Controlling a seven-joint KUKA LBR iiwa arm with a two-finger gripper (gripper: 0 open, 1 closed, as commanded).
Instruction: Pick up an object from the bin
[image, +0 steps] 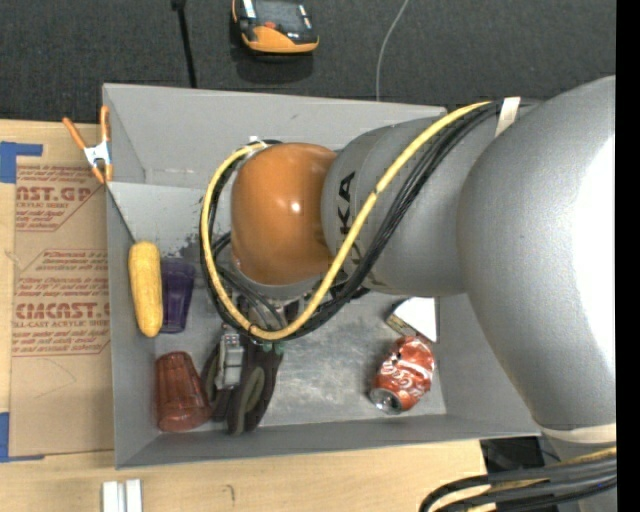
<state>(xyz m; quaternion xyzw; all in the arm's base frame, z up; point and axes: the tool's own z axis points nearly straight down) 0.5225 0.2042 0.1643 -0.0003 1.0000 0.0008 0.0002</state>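
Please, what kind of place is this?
Probably a robotics lab's bin-picking test station. A large grey robot arm with cables reaches into a grey metal bin, which holds unrelated small things: a crushed red can, a yellow corn cob, a brown cup.
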